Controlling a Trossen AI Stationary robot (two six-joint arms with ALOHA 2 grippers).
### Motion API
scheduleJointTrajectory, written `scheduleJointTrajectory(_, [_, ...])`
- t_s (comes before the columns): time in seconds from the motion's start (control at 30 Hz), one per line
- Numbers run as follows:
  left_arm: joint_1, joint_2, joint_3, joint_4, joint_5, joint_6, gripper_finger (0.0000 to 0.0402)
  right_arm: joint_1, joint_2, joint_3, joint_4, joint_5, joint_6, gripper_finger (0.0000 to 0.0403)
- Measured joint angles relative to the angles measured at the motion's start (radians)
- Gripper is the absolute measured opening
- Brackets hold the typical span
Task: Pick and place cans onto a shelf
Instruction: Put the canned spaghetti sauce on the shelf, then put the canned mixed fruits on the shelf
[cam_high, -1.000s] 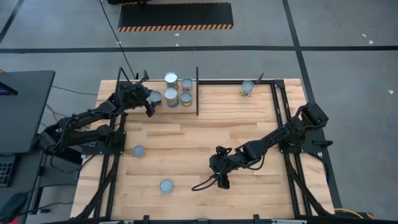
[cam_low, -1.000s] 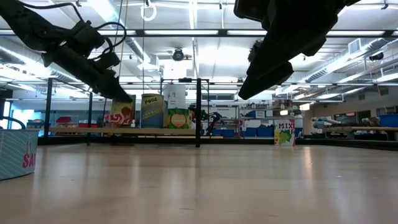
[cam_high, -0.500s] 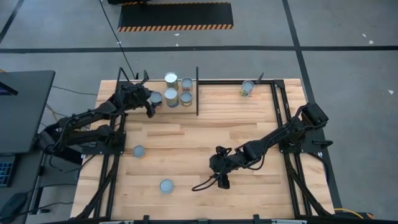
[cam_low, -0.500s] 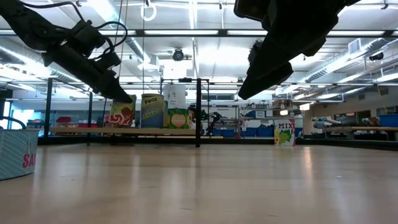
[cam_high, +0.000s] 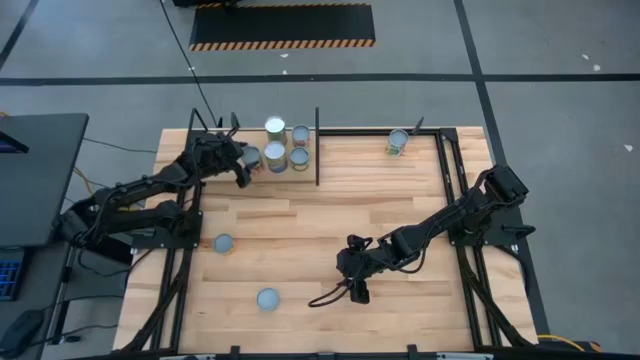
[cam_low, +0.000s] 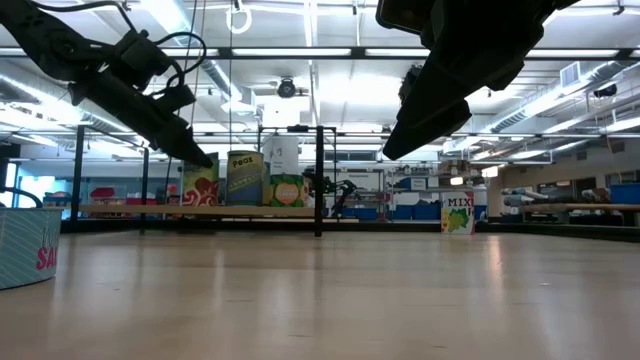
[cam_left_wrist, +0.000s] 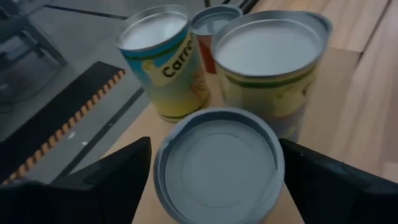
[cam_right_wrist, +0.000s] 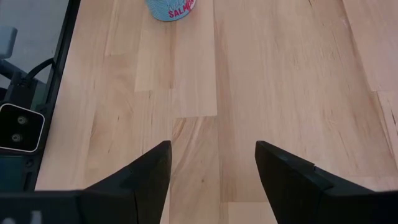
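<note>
My left gripper (cam_high: 243, 168) is at the left part of the shelf (cam_high: 290, 176), a pale wood panel with black posts at the table's far left. It is open around a can with a grey lid (cam_left_wrist: 217, 165), red-labelled in the low view (cam_low: 200, 187). Several other cans stand upright on the shelf beside it (cam_high: 276, 157), among them a tall yellow one (cam_left_wrist: 163, 65) and a wide one (cam_left_wrist: 270, 62). My right gripper (cam_high: 357, 290) hangs open and empty over the table's middle near part. My left gripper is around the can at its top rim (cam_left_wrist: 163, 163), one finger (cam_left_wrist: 124, 171) on each side of the round wall. The fingers slant down from the table's left side. The can is upright, its base at the shelf board (cam_low: 250, 210); whether it rests there I cannot tell.
Two cans stand on the table's left near part (cam_high: 223, 243) (cam_high: 267, 298); one shows ahead of my right gripper (cam_right_wrist: 171, 9). Another can (cam_high: 398, 142) stands at the far right. A black shelf post (cam_high: 317, 148) rises right of the shelved cans.
My left gripper has hardly moved at the can; it stays upright. My right arm has kept still.
</note>
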Motion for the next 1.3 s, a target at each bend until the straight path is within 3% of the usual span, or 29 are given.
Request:
scheduleJointTrajectory(0.8, [0.000,-0.012,0.000,0.060,-0.060,-0.007,0.0348,0.000,-0.003,0.000,-0.006,0.000,-0.027,0.0239])
scheduleJointTrajectory(0.97, [-0.019,-0.079,0.005,0.056,-0.060,-0.017,0.0348,-0.018,-0.077,0.000,-0.062,0.006,-0.102,0.0239])
scheduleJointTrajectory(1.1, [-0.043,-0.152,0.052,0.023,-0.059,-0.078,0.0348,-0.052,-0.176,0.000,-0.137,0.110,-0.169,0.0239])
scheduleJointTrajectory(1.2, [-0.071,-0.205,0.105,-0.018,-0.050,-0.179,0.0348,-0.096,-0.261,-0.006,-0.177,0.282,-0.226,0.0241])
scheduleJointTrajectory(1.3, [-0.107,-0.251,0.140,-0.052,0.032,-0.306,0.0348,-0.179,-0.350,-0.044,-0.198,0.439,-0.243,0.0245])
